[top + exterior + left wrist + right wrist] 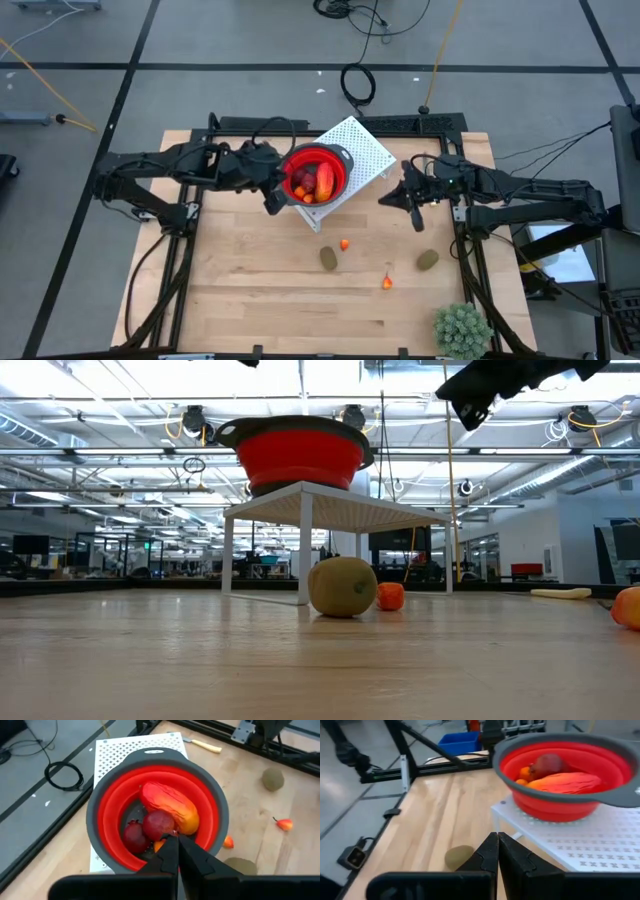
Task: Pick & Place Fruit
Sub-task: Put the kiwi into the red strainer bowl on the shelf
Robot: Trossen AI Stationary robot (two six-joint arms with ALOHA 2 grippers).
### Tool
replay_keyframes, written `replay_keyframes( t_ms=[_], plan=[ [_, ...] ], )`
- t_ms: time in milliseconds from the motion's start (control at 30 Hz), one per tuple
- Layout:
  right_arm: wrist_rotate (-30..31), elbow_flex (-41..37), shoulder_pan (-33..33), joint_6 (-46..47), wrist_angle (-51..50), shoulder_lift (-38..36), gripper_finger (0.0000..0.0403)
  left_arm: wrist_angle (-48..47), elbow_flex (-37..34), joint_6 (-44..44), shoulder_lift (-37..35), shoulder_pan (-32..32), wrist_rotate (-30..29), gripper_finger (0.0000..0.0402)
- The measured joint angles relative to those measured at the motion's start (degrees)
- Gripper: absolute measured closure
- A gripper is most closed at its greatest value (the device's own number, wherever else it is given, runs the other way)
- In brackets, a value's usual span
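Observation:
The red bowl (316, 176) with a grey rim stands on a white perforated stand (365, 150). It holds a long red-orange piece (170, 805), two dark red balls (159, 824) and two orange bits (159, 846). My left gripper (177, 842) is shut and hovers at the bowl's left rim (275, 200), holding nothing. My right gripper (390, 198) is shut, right of the stand, above the table. Fruit resting on the wood: two brown-green ovals (328, 258) (427, 260) and two orange bits (344, 244) (387, 282).
A spiky green plant (462, 330) stands at the table's near right corner. A cream-handled tool (205, 745) lies right of the stand near the right frame rail. Bare wood stretches across the near left part of the table (240, 300).

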Motion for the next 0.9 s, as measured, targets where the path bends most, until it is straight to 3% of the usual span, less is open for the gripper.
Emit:
replay_keyframes(
  t_ms=[467,600,767,900],
  plan=[
    [-0.5,0.0,10.8,-9.0,-0.5,0.0,0.0399,0.0,0.0,2.9,-0.1,0.0,1.7,0.0399],
    [2.8,0.0,14.2,-8.5,-4.1,0.0,0.0399,0.4,-0.4,4.4,-0.1,0.0,2.2,0.0396],
    [7.3,0.0,18.6,-6.6,-6.0,0.0,0.0399,7.9,-8.7,4.8,-3.8,0.1,3.5,0.0397],
    [10.2,0.4,21.1,-3.3,-6.3,0.1,0.04,18.0,-19.2,3.7,-10.8,0.5,8.7,0.04]
  ],
)
